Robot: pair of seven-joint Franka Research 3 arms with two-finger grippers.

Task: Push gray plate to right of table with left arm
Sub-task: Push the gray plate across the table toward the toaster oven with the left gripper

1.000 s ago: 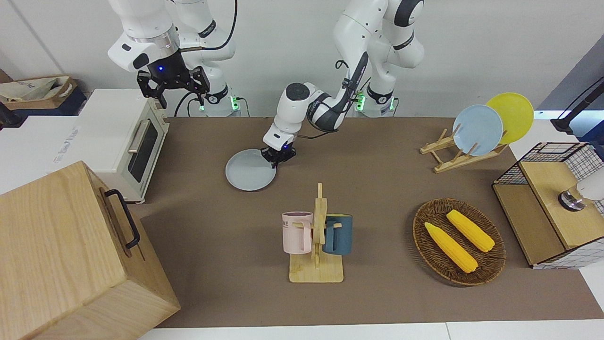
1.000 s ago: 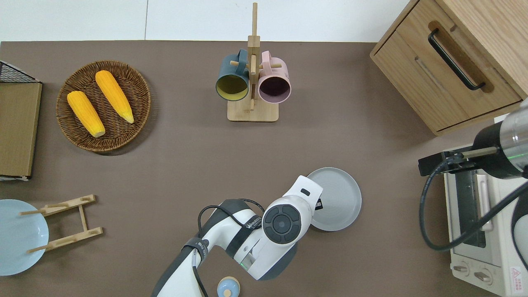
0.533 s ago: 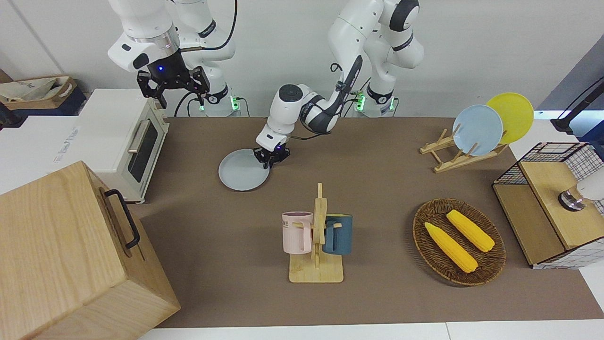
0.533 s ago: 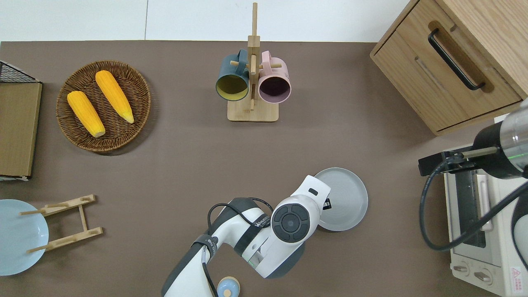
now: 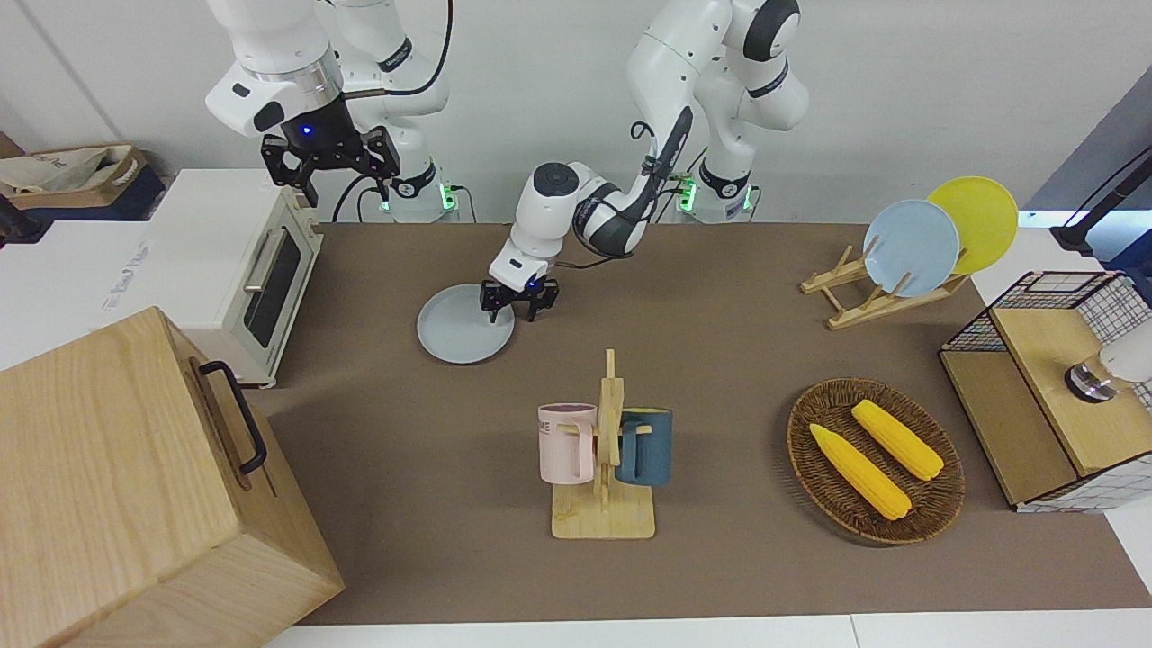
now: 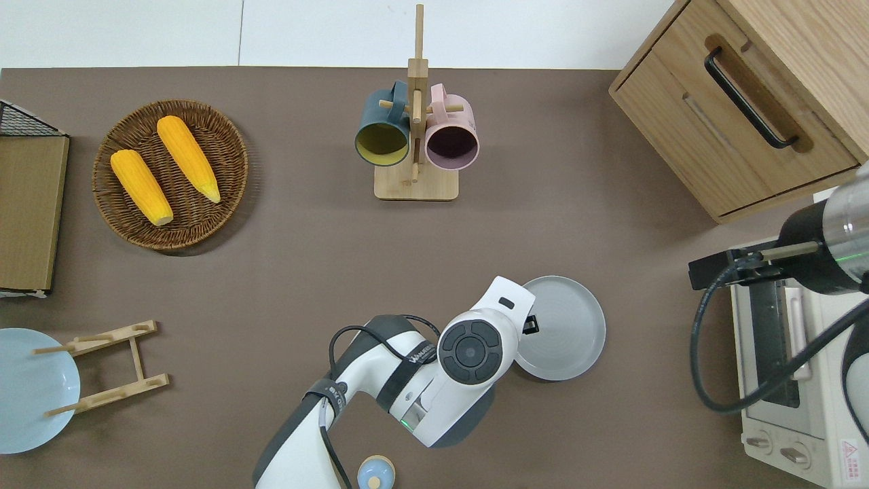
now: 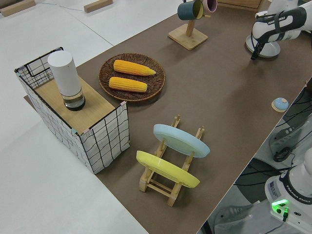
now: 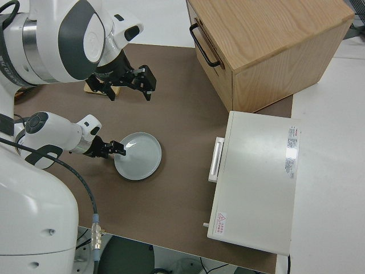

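The table (image 5: 720, 297) has a matte brown top with white edges, set against a plain white wall. The gray plate (image 5: 463, 328) lies flat on it, toward the right arm's end and nearer the robots' edge than the middle, well apart from the white toaster oven (image 5: 247, 270) standing at that end. The left gripper (image 5: 510, 308) is low over the plate's rim on the side toward the left arm's end, its fingers spread apart and holding nothing (one finger over the plate, the other just off its rim). The right arm is parked, its gripper (image 5: 330, 160) open and empty.

A wooden cabinet (image 5: 135, 486) with a black handle fills the corner farthest from the robots at the right arm's end. A mug rack (image 5: 605, 468) with a pink and a teal mug stands near the edge farthest from the robots. Toward the left arm's end are a wicker basket (image 5: 875, 459) holding two corn cobs, a wooden plate stand (image 5: 864, 292) bearing a sky-blue and a yellow plate, and a wire crate (image 5: 1048, 387).
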